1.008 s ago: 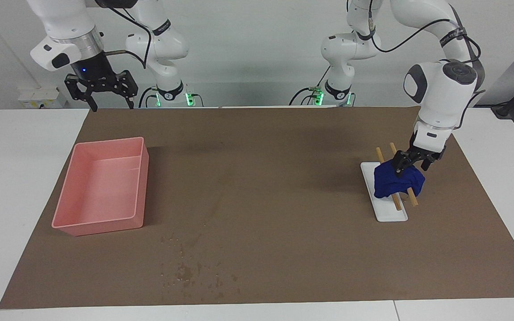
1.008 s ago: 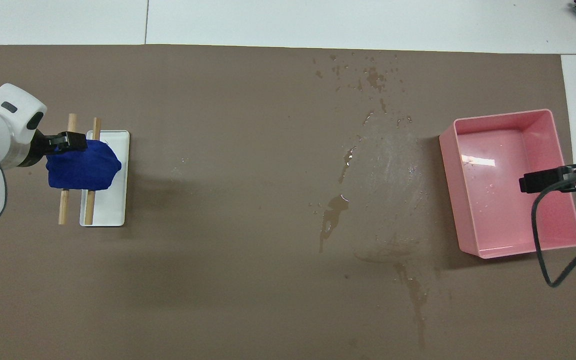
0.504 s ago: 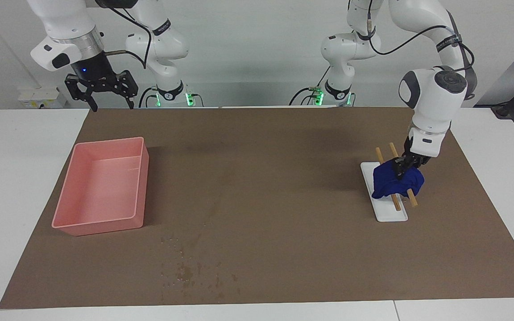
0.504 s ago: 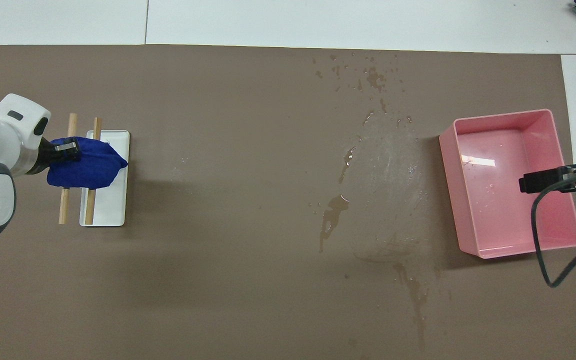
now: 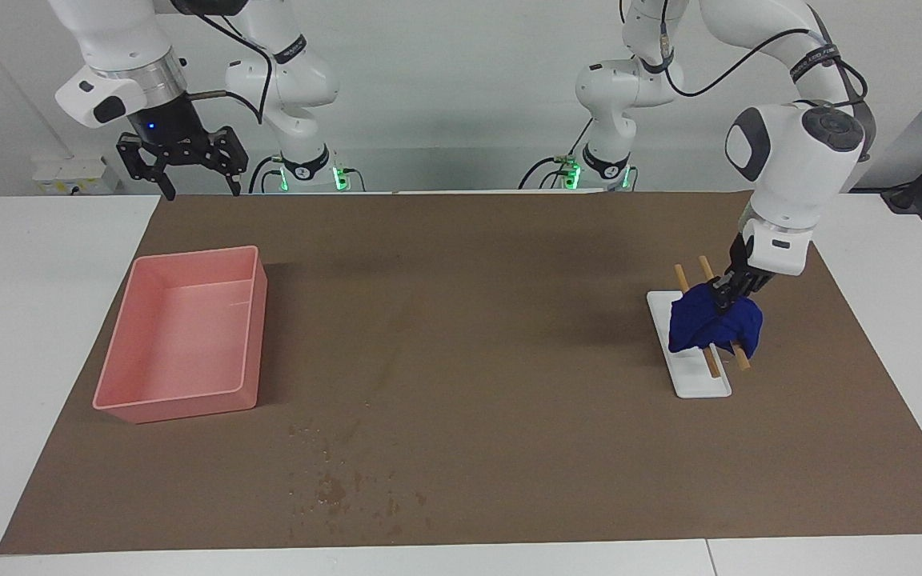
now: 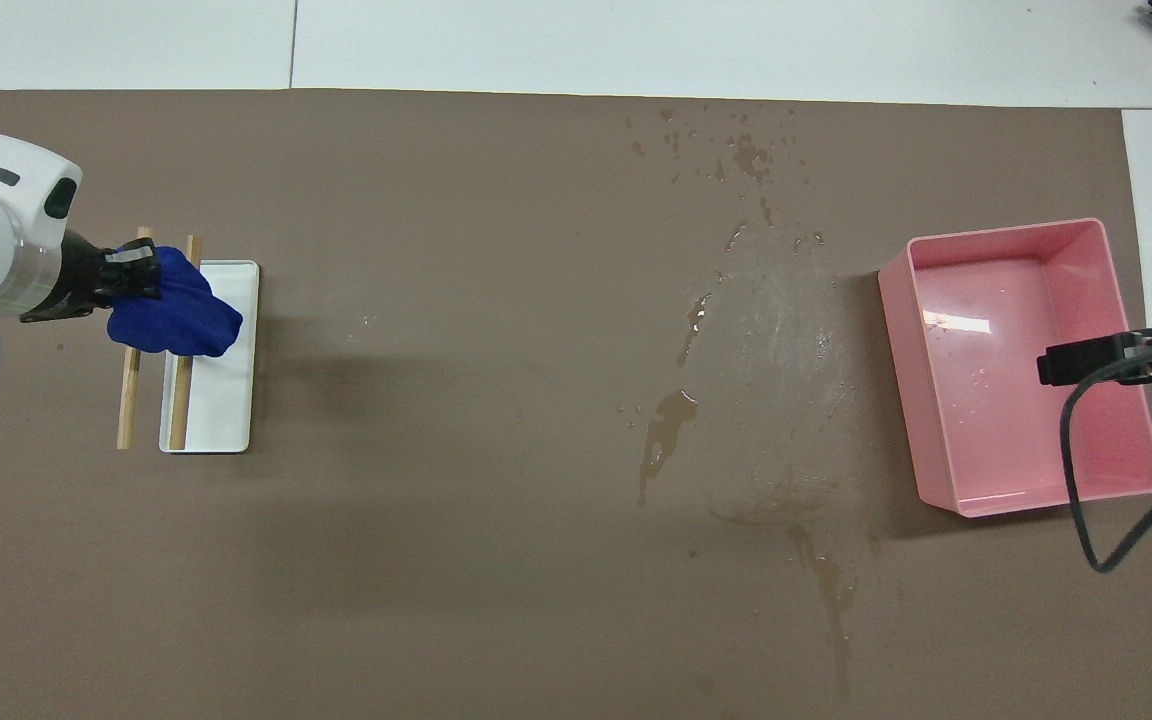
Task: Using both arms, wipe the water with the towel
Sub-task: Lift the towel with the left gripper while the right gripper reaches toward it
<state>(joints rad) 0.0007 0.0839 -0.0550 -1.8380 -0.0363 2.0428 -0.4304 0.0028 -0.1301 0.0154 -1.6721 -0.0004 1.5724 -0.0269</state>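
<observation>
Now the pickup: towel (image 5: 713, 324) pinched in the left gripper (image 5: 727, 294), still draped on the rack (image 5: 689, 364).
Jaws squeezed on its top fold, at the table's (image 5: 509, 320) left-arm end. Next it likely lifts clear and carries toward three o'clock in the overhead view, to the water (image 6: 671, 420). Right gripper (image 5: 181, 164) waits above the pink tray (image 5: 181, 332), jaws spread.

The left gripper (image 5: 727, 298) pinches the top of the navy towel (image 5: 713, 326), which hangs bunched over the two wooden rods (image 5: 723, 352) of the white rack (image 5: 697, 382) at the left arm's end of the desk (image 5: 477, 320). The right gripper (image 5: 182, 160) waits in the air with its jaws spread, over the right arm's end of the brown mat, above the pink tray (image 5: 181, 400). Water spots (image 5: 333, 484) darken the mat farther from the robots than the tray.
</observation>
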